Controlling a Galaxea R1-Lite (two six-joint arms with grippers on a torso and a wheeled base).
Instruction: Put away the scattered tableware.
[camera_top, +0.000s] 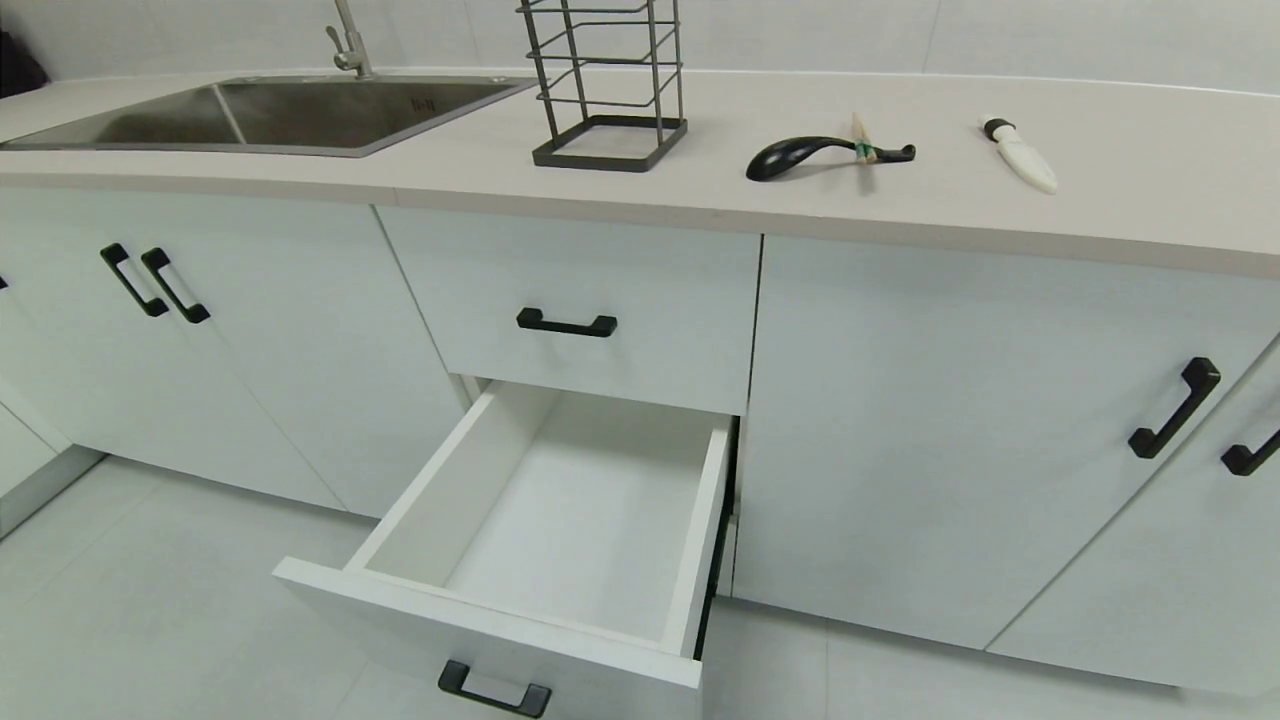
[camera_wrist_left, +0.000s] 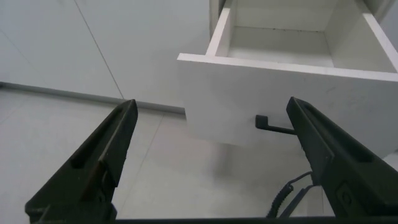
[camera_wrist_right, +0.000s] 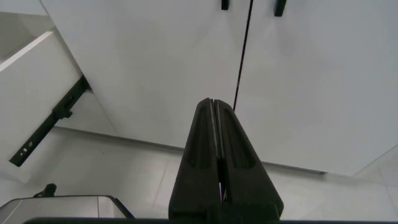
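Observation:
A black spoon (camera_top: 800, 155) lies on the countertop with a pair of wooden chopsticks (camera_top: 860, 143) across its handle. A white knife with a black band (camera_top: 1020, 155) rests farther right on the same counter. Below, the lower drawer (camera_top: 560, 500) is pulled out and holds nothing; its front and black handle (camera_wrist_left: 273, 124) face my left gripper (camera_wrist_left: 211, 118), which is open and low in front of it. My right gripper (camera_wrist_right: 214, 118) is shut on nothing, down by the floor before the right-hand cabinet doors (camera_wrist_right: 298, 81).
A black wire rack (camera_top: 608, 85) stands on the counter beside a steel sink (camera_top: 270, 110) with a faucet. A shut upper drawer (camera_top: 570, 300) sits above the open one. Cabinet doors with black handles flank both sides. Pale tiled floor lies below.

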